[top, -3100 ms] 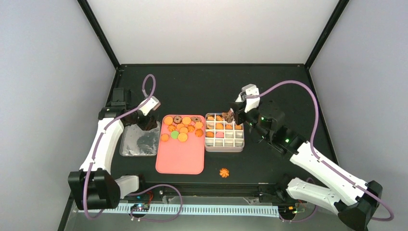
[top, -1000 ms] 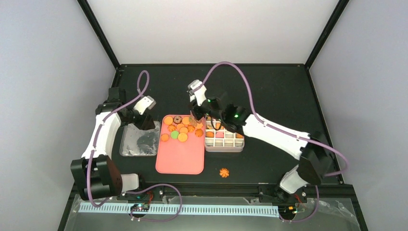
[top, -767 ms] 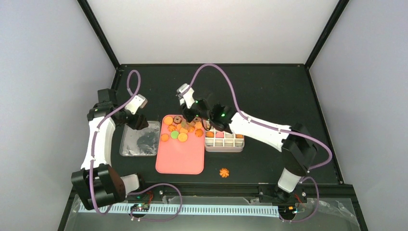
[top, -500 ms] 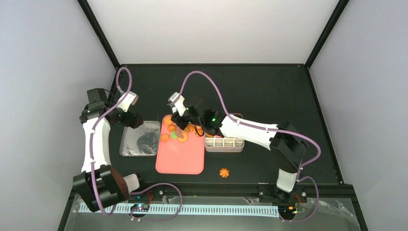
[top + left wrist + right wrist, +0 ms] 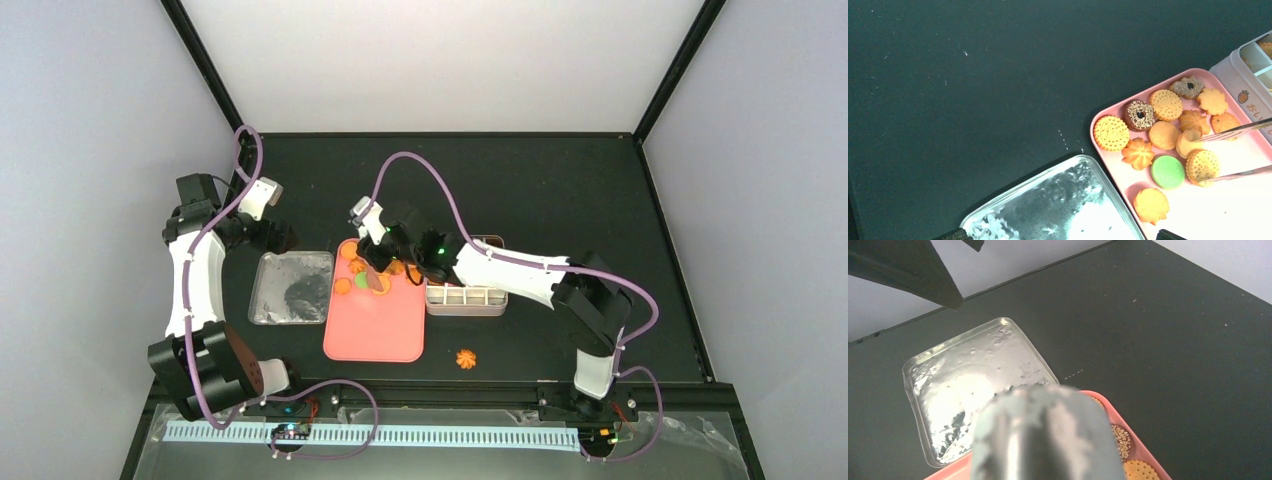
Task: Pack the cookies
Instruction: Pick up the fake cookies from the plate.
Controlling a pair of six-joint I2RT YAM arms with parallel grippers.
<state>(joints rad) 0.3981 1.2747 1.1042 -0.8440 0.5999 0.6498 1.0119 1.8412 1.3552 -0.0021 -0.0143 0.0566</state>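
Observation:
The cookies (image 5: 1168, 135) lie bunched at the far end of the pink tray (image 5: 375, 325); more of them fill cells of the white gridded tin (image 5: 467, 297). My right gripper (image 5: 372, 262) reaches over that bunch, shut on metal tweezers (image 5: 1238, 134). Their two tines stand spread on either side of a round orange cookie (image 5: 1202, 166). In the right wrist view the tweezers (image 5: 1043, 435) are a grey blur that hides the jaws. My left gripper (image 5: 278, 236) is pulled back to the left of the tray. Its fingers (image 5: 950, 234) are wide open and hold nothing.
A silver lid (image 5: 292, 287) lies flat just left of the tray, below my left gripper. One swirled orange cookie (image 5: 465, 358) sits alone on the black table in front of the tin. A green cookie (image 5: 1168, 171) lies beside the straddled one.
My right arm swung left from the tin to over the tray's cookies, the tweezers spreading. My left arm drew back left, away from the lid, and its jaws opened wide.

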